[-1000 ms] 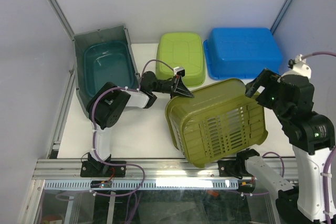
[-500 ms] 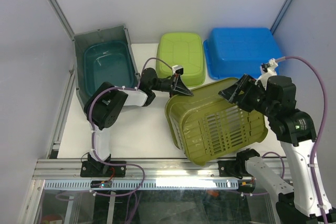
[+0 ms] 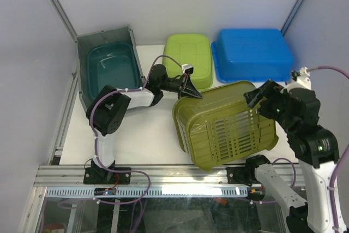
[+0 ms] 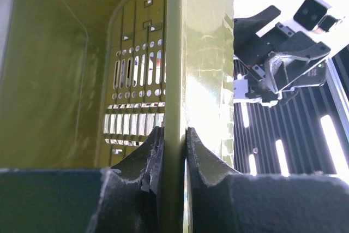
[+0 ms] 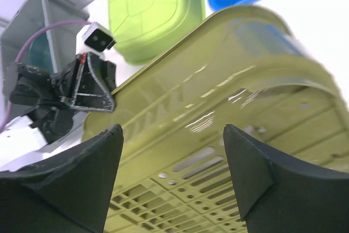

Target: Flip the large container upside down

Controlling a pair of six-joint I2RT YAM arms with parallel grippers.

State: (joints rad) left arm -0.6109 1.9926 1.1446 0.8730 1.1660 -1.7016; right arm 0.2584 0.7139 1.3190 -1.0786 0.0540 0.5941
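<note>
The large container is an olive-green slotted basket (image 3: 226,124). It stands tipped on its side near the table's front edge, a slotted end wall facing left. My left gripper (image 3: 191,90) is shut on the basket's upper left rim; in the left wrist view the rim (image 4: 175,80) runs between my jaws. My right gripper (image 3: 257,95) is open at the basket's upper right corner, not gripping it. In the right wrist view the slotted wall (image 5: 218,135) fills the space between my spread fingers (image 5: 92,173).
A lime-green bin (image 3: 188,60) and a blue bin (image 3: 252,54) lie upside down at the back. A teal bin (image 3: 106,72) stands tilted at the back left. The table's front rail (image 3: 163,177) runs just below the basket.
My right gripper reached in to the basket's top edge, then drew back right. The basket shifted slightly; my left gripper stays shut on its rim.
</note>
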